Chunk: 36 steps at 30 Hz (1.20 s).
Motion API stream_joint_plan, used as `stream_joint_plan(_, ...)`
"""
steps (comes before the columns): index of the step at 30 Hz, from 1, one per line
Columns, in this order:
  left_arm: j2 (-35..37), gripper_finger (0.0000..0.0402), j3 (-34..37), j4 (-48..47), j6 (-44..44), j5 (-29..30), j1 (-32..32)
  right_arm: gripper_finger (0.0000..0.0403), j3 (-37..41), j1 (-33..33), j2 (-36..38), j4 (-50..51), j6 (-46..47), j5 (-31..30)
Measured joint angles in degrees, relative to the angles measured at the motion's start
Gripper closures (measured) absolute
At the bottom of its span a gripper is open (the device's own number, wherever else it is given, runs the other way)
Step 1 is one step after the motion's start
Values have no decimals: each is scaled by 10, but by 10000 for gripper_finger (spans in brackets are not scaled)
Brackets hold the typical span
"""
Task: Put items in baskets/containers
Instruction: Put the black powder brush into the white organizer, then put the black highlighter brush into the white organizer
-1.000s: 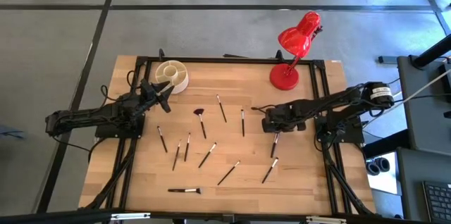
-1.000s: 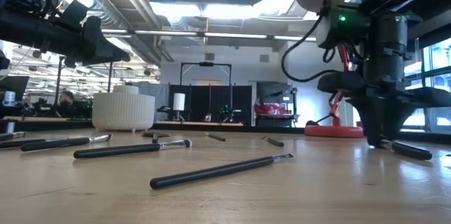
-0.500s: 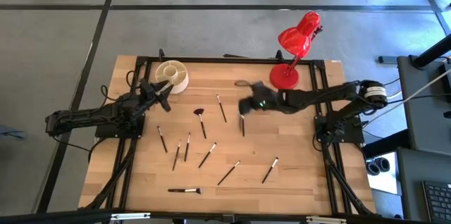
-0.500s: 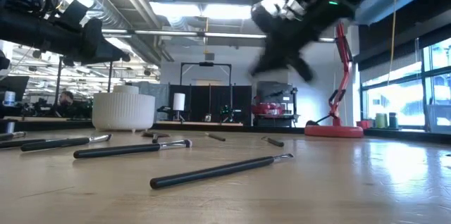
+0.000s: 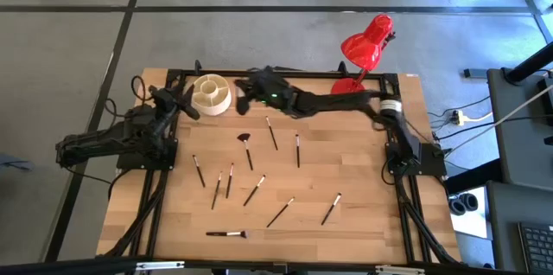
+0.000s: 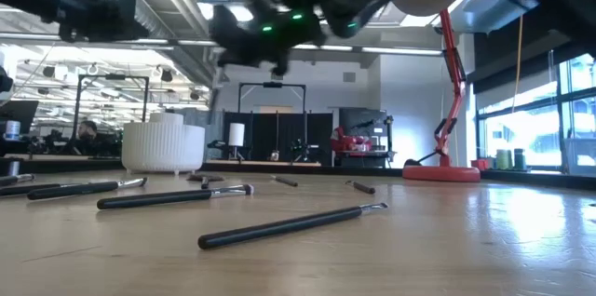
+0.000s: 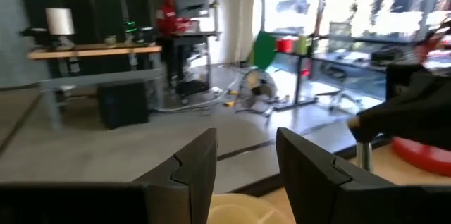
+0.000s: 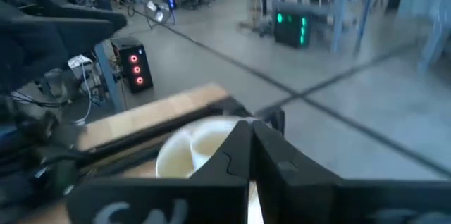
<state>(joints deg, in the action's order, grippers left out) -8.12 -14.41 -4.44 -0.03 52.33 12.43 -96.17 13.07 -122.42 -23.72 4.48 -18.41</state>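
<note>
Wooden surface [image 5: 363, 223] with brushes [image 5: 253, 190] scattered, red lamp [image 5: 363, 54] behind.
Right gripper [image 5: 242, 100], fingers together, has swung beside the organiser [image 5: 210, 93]; left gripper [image 5: 186, 106], fingers apart, flanks it.

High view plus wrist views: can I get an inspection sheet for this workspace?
Surface: wooden table.
Job's things: about ten brushes lie scattered; cream organiser stands near the far left corner.
Clutter: red lamp at the far right.
Tools: left tool open, beside the organiser; right tool shut, near the organiser; whether it holds a brush cannot be told.
Cables: cable on the floor by the right arm.
Surroundings: grey floor.
</note>
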Motion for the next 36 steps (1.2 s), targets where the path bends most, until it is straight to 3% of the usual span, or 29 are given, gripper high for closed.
stream_joint_plan(4, 0, 258, -1, -52, -20, 35, 0, 396, -116, 5, -79, -18, -39, 0)
stream_joint_plan(12, 0, 258, -1, -110, -52, 35, 0, 395, -269, 19, -185, -68, -52, 1)
stream_joint_plan(17, 0, 258, -1, -109, -52, 35, 0, 395, -324, 30, -238, -69, -50, 38)
stream_joint_plan(23, 0, 258, -1, -110, -52, 35, 0, 390, -330, 33, -256, -42, -67, 45)
stream_joint_plan(29, 0, 258, -1, -111, -48, 35, 0, 340, -332, 33, -252, -13, -94, 45)
stream_joint_plan(36, 0, 258, -1, -114, -48, 19, 0, 263, -389, 31, -243, 117, -90, 45)
